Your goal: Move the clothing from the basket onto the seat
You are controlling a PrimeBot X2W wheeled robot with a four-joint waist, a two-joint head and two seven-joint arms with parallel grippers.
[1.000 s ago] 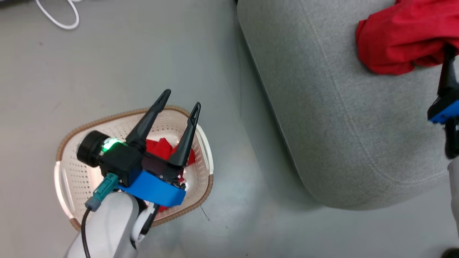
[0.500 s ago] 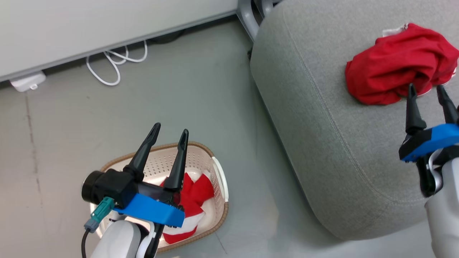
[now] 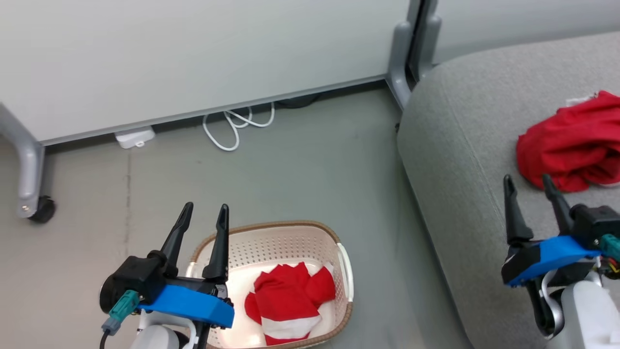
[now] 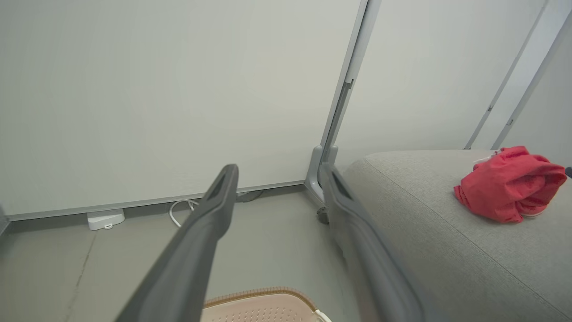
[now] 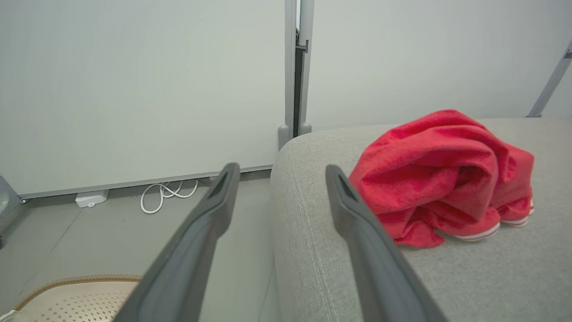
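In the basket [image 3: 271, 227], the striped garment [image 3: 286, 300] is lying just right of my left gripper [image 3: 206, 209], nearer than my right gripper [image 3: 528, 180]; both are gaping, empty.

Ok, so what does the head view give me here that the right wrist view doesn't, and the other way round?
Head view adds: the striped red garment lying in the basket, the open left gripper, and a caster wheel.

Right wrist view adds: a slanted grey bar behind the sofa, and a close look at the white-striped hem of the plain red garment lying there.

Shared: that garment on the sofa, the basket's rim, the white cable and the open right gripper.
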